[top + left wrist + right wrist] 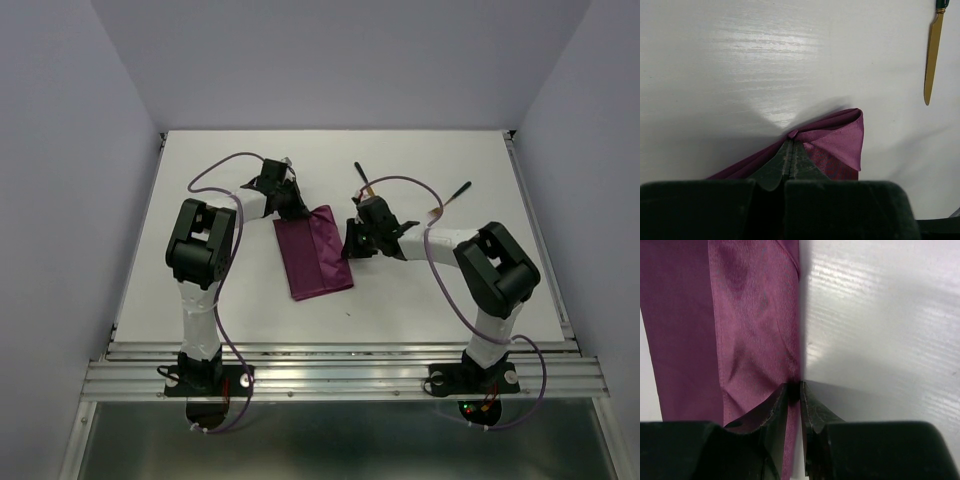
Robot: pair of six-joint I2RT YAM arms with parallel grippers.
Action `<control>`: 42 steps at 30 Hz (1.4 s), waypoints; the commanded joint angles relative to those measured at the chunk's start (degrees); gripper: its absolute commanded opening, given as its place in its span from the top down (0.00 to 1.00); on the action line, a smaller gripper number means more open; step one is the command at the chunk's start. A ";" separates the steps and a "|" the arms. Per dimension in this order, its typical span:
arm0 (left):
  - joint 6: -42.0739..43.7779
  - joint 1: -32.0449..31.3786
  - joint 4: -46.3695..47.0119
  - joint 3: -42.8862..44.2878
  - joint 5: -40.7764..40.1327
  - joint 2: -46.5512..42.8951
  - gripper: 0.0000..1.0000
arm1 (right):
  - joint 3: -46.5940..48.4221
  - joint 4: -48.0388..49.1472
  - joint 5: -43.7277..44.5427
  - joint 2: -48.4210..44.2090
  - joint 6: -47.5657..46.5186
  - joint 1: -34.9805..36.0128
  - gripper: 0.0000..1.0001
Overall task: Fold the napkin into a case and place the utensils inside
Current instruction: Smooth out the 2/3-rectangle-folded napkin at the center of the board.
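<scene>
Grained white desk; we note sheeny magenta napkin, folded oblong, pinched by left tool, right tool.

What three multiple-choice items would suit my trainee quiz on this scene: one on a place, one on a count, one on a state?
1. Where do the utensils lie relative to the napkin? A on the table, apart from it; B tucked inside it; C on top of it.
2. How many utensils show from above? A one; B four; C two.
3. The left hand is: A open; B shut on the napkin; C holding a utensil.
Answers: 1 A, both lie on bare table; 2 C, two black-handled pieces; 3 B, it pinches a cloth corner.
</scene>
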 commanded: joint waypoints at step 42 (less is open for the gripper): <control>2.34 -0.14 -4.28 -2.81 -0.45 -5.07 0.63 | 14.63 0.88 -2.43 10.50 2.55 -2.48 0.89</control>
